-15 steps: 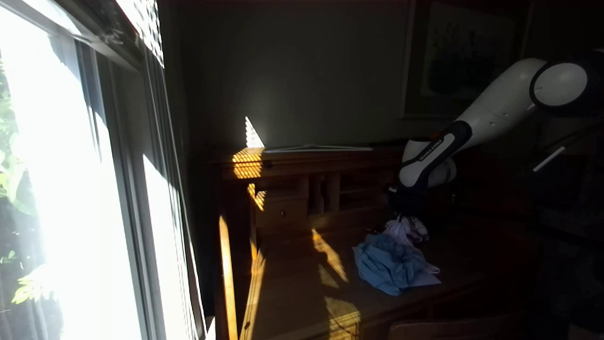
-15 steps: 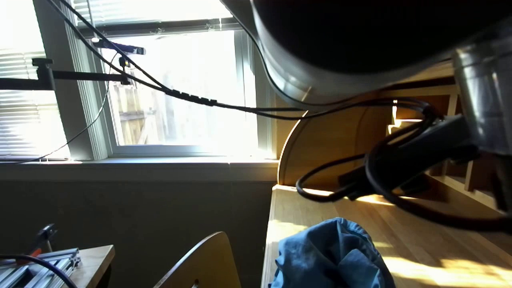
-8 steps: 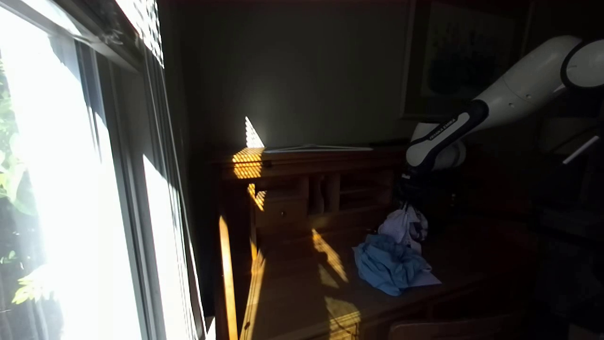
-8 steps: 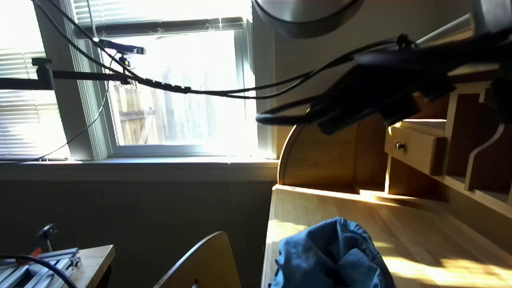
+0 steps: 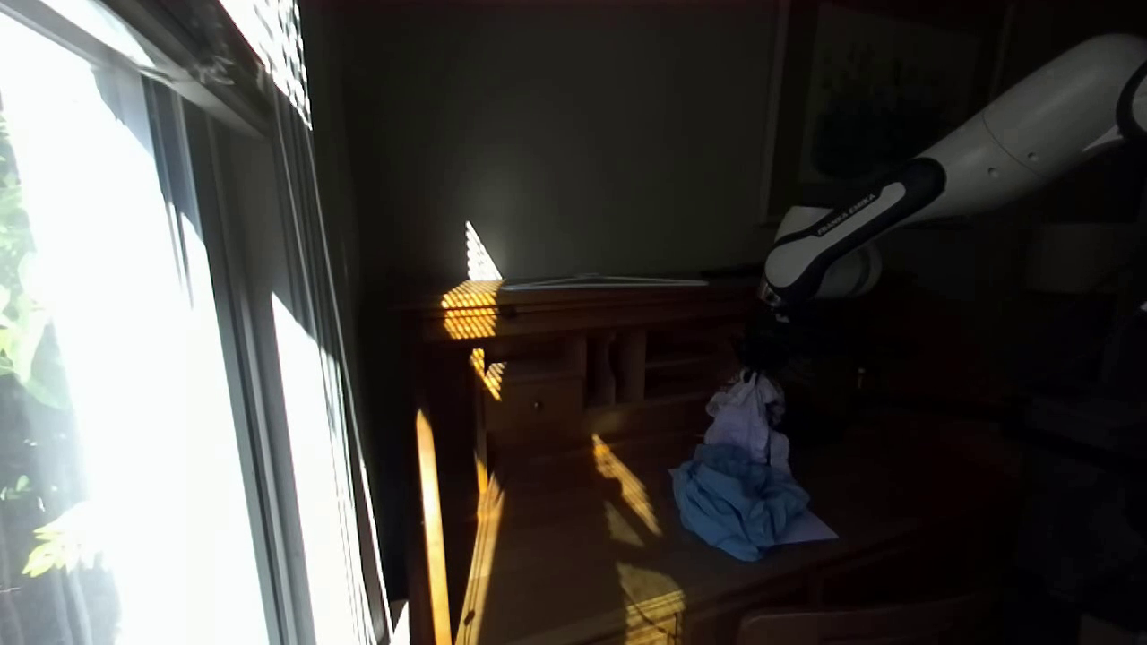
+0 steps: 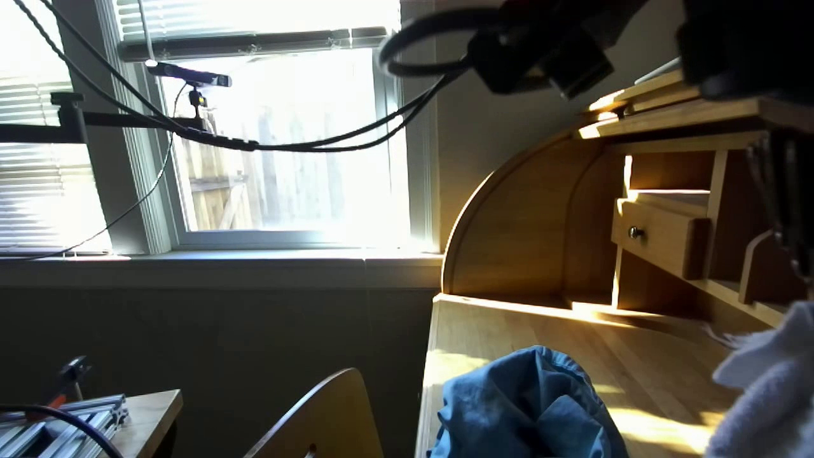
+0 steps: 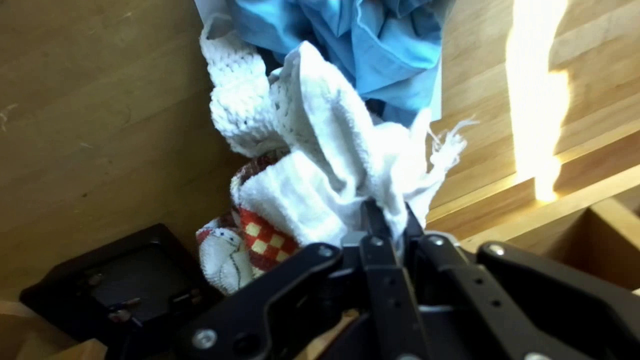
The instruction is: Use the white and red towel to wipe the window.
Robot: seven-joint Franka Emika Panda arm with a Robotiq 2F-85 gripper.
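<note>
Wrist view showed your black two-fingered pincer (image 7: 392,218) clamped on the soft white towel with red checked border (image 7: 310,195), which hung bunched near a crumpled light-blue cloth (image 7: 395,50) on the pale wooden counter (image 7: 100,125). In both exterior views, your sunlit, pale-framed glass window (image 6: 292,181) stood well apart from it.

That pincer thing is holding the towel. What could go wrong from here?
The pincer grips only a bunched part of the white and red towel, so it might slip out. The rest hangs by the blue cloth, perhaps touching, and could drag it along. A dark device on a bracket appears in front of the window; wiping might knock it.
</note>
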